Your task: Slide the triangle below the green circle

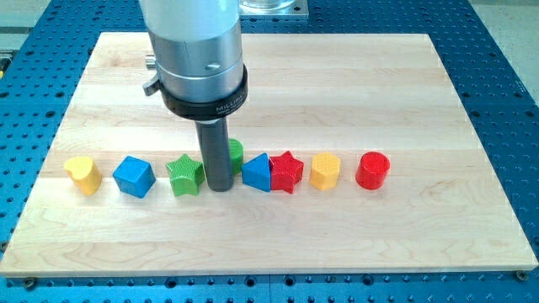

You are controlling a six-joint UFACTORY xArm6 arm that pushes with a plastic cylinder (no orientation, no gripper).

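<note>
The blue triangle [257, 172] lies just right of my rod, touching the red star [287, 172]. The green circle [235, 152] is mostly hidden behind the rod; only its right edge shows, just above and left of the triangle. My tip [219, 188] rests on the board between the green star [184, 174] and the blue triangle, close to both.
A row of blocks crosses the board: yellow heart [82, 174], blue cube [135, 177], green star, then red star, yellow hexagon [325, 171], red cylinder [372, 170]. The wooden board [337, 84] lies on a blue perforated table. The arm's grey body [194, 50] blocks the top middle.
</note>
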